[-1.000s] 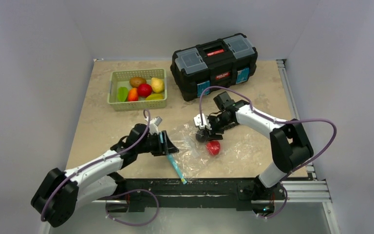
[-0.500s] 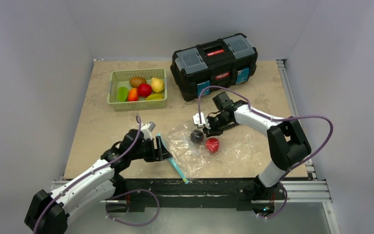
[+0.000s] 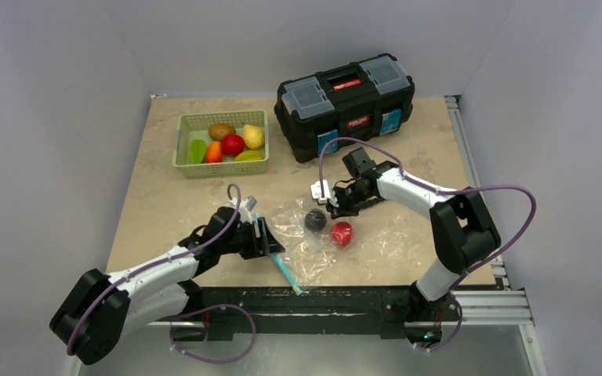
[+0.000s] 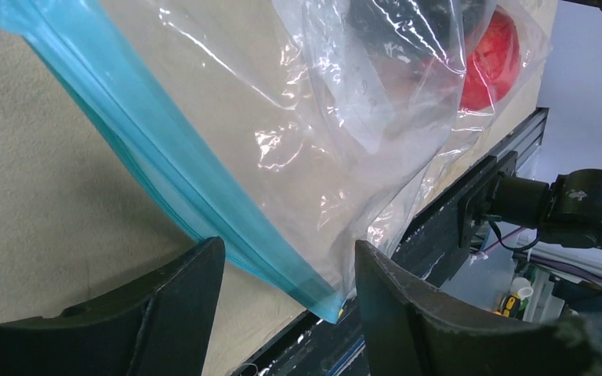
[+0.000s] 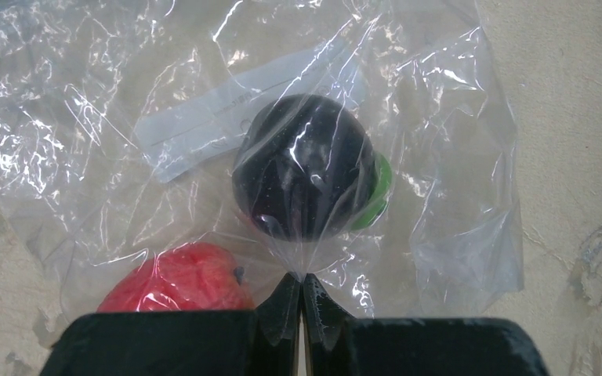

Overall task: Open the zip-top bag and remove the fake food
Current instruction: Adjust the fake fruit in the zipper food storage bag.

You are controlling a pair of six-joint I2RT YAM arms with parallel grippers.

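Right claw (image 5: 302, 283) pressing together, pinching clear crinkly zip-top bag (image 5: 70, 102) film; left claw (image 4: 286, 254) sitting spread, straddling teal zip strip (image 4: 125, 133).

Clear zip-top bag (image 3: 307, 244), white glints; zip strip (image 3: 281, 264) teal-blue. Fake food inside: dark piece (image 3: 315, 220) purple-black with green tip, red piece (image 3: 342, 233). Basket (image 3: 223, 167) pale green, slotted; contents brown, red, yellow, orange, green. Toolbox (image 3: 345, 98) black, red label, teal patches. Table (image 3: 165, 204) beige, marbled.
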